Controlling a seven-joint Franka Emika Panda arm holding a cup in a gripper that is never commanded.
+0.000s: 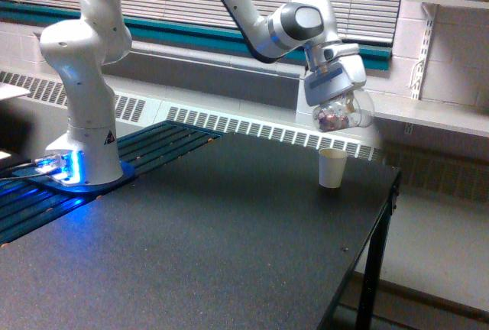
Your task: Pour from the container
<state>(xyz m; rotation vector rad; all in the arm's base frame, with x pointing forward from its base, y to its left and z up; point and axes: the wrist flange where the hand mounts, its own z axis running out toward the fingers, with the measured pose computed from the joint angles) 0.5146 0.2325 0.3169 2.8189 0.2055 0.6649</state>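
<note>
While the arm is reaching over the far right corner of the table [229, 253], the gripper [334, 108] is holding the container [338, 114] in the air, above and just right of the paper cup [331, 167]. Its fingers are closing on the clear wall from the side, though their exact gap is blurring. Dark reddish bits are showing inside. It is likely proving light, thin and smooth, so a firm but gentle squeeze near the rim seems wise, lest it slip or buckle when tipping.
</note>
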